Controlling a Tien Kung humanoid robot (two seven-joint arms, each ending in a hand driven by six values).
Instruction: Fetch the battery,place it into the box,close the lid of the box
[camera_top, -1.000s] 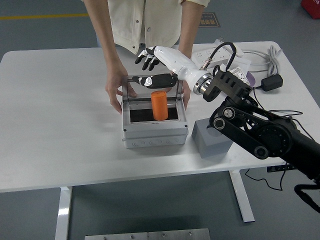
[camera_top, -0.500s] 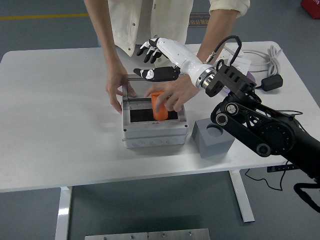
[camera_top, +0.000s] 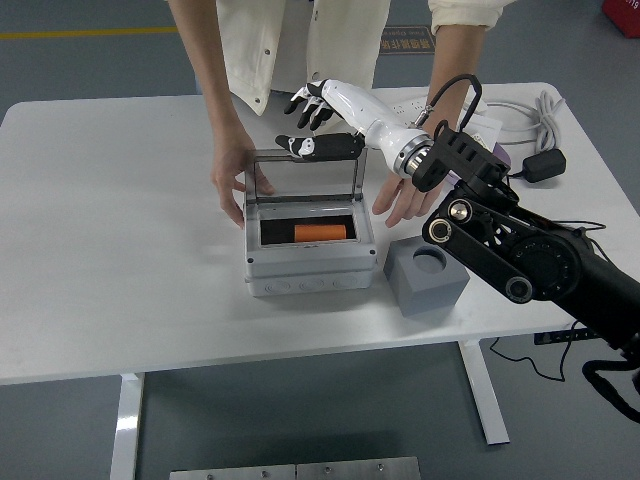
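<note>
Orange battery (camera_top: 320, 232) lies flat inside the grey box (camera_top: 308, 268) near the middle of the desk (camera_top: 120, 250), so we judge the fetch-and-place steps done and only the lid left. The clear lid (camera_top: 305, 176) stands upright on the box's far side, and our right hand (camera_top: 322, 118) hovers at its top edge, fingers spread and holding nothing, thumb reaching along the rim, placed, we think, to tip it shut. The person's hand (camera_top: 232, 180) braces the box's left side, probably to steady it, while their other hand (camera_top: 404, 196) hangs open just right of it; our left arm is out of view.

Bright, even overhead light; soft shadows under the box (camera_top: 308, 255); focus seems sharp throughout.
</note>
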